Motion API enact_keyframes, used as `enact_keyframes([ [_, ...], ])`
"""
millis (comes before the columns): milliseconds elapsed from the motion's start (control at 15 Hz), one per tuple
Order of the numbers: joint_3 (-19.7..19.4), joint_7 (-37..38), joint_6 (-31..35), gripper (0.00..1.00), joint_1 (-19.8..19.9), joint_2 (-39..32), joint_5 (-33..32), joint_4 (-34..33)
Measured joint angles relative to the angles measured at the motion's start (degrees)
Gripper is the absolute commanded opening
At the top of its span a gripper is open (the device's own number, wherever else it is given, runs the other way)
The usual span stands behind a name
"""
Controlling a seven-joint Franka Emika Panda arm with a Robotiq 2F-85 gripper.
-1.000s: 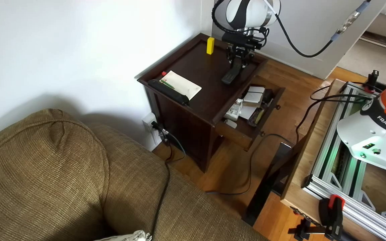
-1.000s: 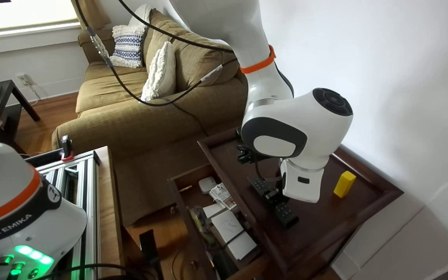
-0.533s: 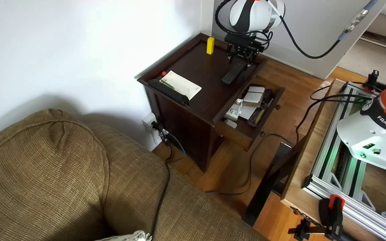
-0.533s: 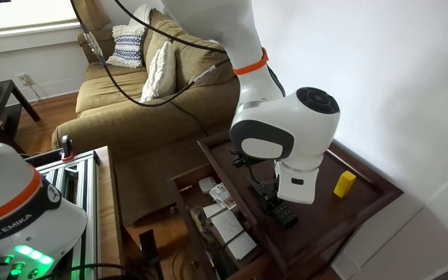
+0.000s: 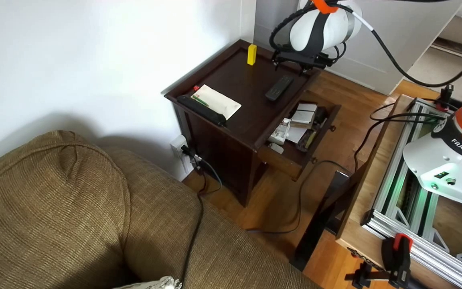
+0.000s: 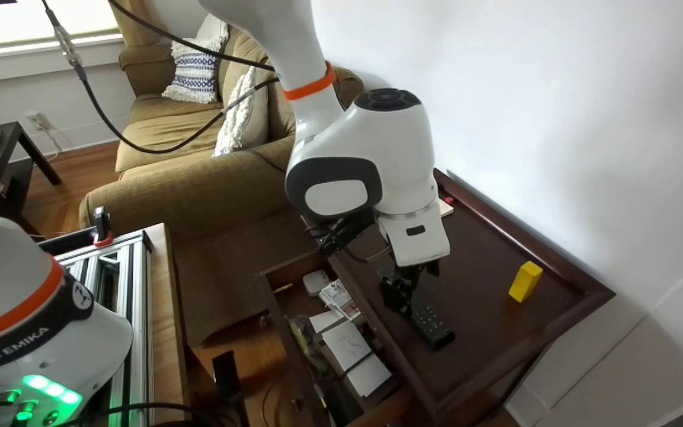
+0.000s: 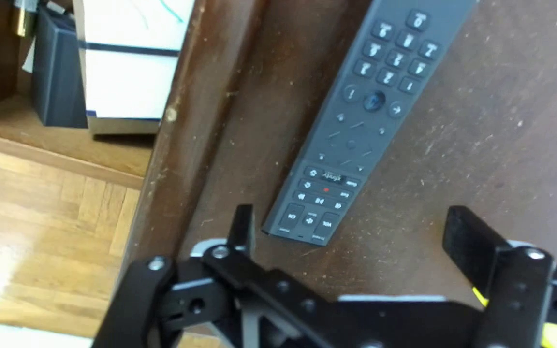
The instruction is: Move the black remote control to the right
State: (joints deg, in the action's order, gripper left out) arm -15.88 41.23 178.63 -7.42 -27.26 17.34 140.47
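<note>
Flat on the dark wooden tabletop lies the black remote control point(image 5: 279, 88), close to the raised edge above the drawer. The wrist view shows it slanting, its buttons up and its printing upside down point(image 7: 351, 140). In an exterior view the arm covers part of the remote's length, leaving the keypad end point(image 6: 433, 326) showing. My gripper point(image 7: 351, 217) is open above the table, its fingers wide apart with nothing between them. It stands clear of the remote, near the end with the volume keys. An exterior view shows the gripper point(image 5: 289, 69) above the remote's far end.
A yellow block point(image 5: 252, 55) stands toward the back. A white sheet point(image 5: 217, 101), a green pen and a long black object point(image 5: 201, 109) lie at the opposite end. The drawer point(image 6: 341, 344) is pulled out, holding papers. A wall borders the table.
My gripper has let go of the remote, its fingers spreading apart, and has risen away from it. The remote stays where it lay on the tabletop.
</note>
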Motion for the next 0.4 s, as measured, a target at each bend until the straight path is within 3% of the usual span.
enact_keyframes([
  [267, -13.44, -1.01, 7.64, 1.0, -15.66, 0.54, -3.72, 6.06],
  [400, -13.6, -1.86, 7.99, 1.0, -17.09, 0.53, -1.79, 6.36],
])
